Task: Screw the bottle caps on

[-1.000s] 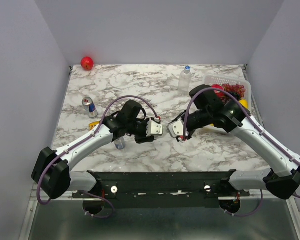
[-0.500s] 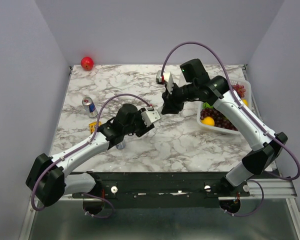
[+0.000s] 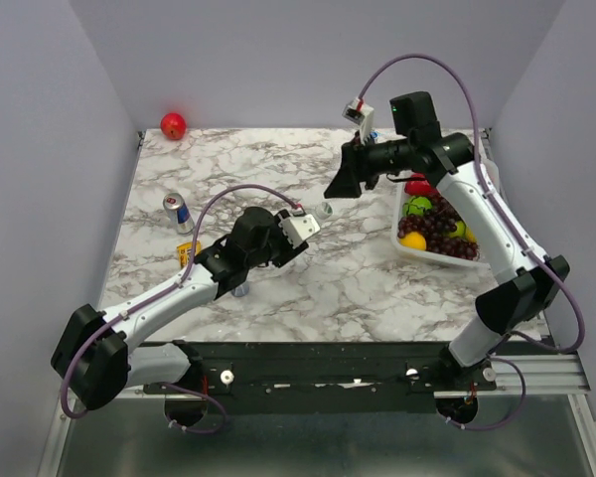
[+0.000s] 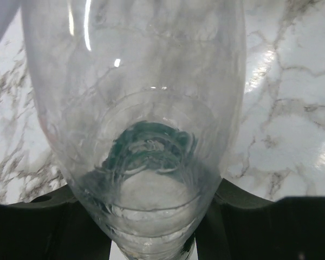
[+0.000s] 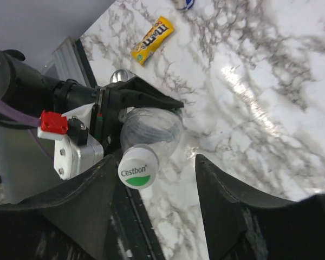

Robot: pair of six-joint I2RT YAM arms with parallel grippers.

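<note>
**Neck end of the clear bottle (image 5: 151,129) faces the right gripper (image 3: 330,191)**

The clear bottle is clamped in the left gripper (image 3: 308,221), a little above the middle of the table (image 3: 228,159). It is held by its fat body. This is seen in the left wrist view, where the see-through body fills the picture between the two dark fingers (image 4: 65,222). The bottle is tipped over, not upright. Its long line runs from near left to far right, and the neck end is turned to the far right. The white cap (image 5: 136,169) with the green mark is seated on that neck. How tight it is cannot be told.

The right gripper is found just to the far right of the white cap, higher up and apart from it. Its jaws are spread, and nothing is held in them. In the right wrist view the white cap is looked at nearly flat-on. It is seen closer to one finger than to the other, not midway in the gap.

So the left arm is judged to be the one nearer to the white cap. For a turn, the spread jaws would need to be brought in along the bottle's long line and set around the white cap, one on each side. A small shift sideways would likely be needed first.
</note>
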